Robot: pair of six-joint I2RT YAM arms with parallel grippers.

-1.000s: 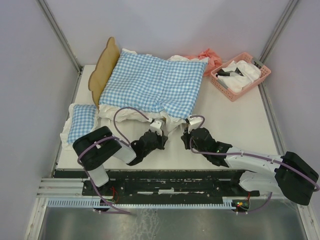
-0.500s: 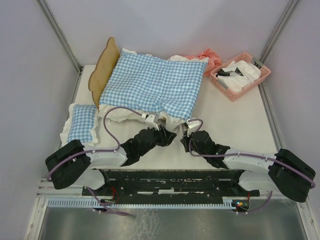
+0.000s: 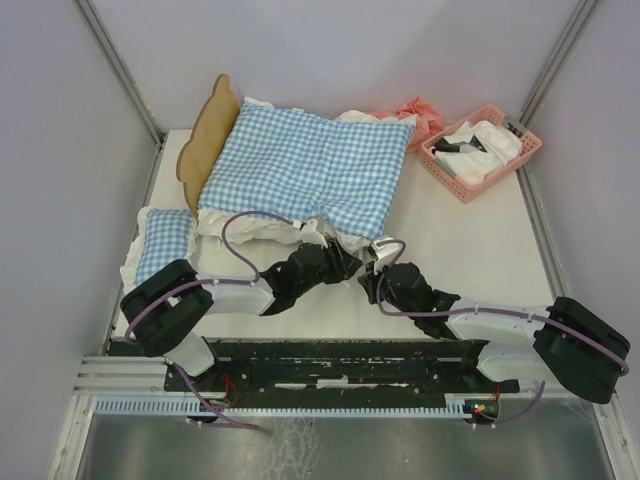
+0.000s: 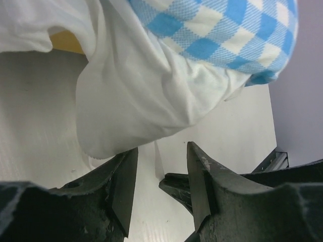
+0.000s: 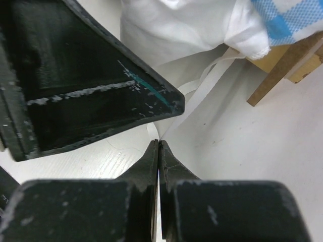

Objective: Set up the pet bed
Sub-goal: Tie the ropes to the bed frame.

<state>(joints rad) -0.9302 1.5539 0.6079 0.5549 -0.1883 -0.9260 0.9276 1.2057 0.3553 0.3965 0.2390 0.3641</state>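
Observation:
The pet bed stands at the back left with its wavy wooden headboard up; a leg of its frame shows in the right wrist view. A blue-and-white checked cushion with a white frill lies over it. My left gripper is open at the cushion's near edge, and a thin white tie hangs between its fingers. My right gripper sits just beside it, shut on that white tie, which runs up to the frill. Its tip pokes in between the left fingers.
A small checked pillow lies at the left edge of the table. A pink basket with white and dark items stands at the back right, and a pink cloth is bunched behind the cushion. Grey walls close in both sides.
My left gripper has opened and shifted right along the cushion's near edge, up to the right gripper. The right gripper stays shut on the tie, barely moved.

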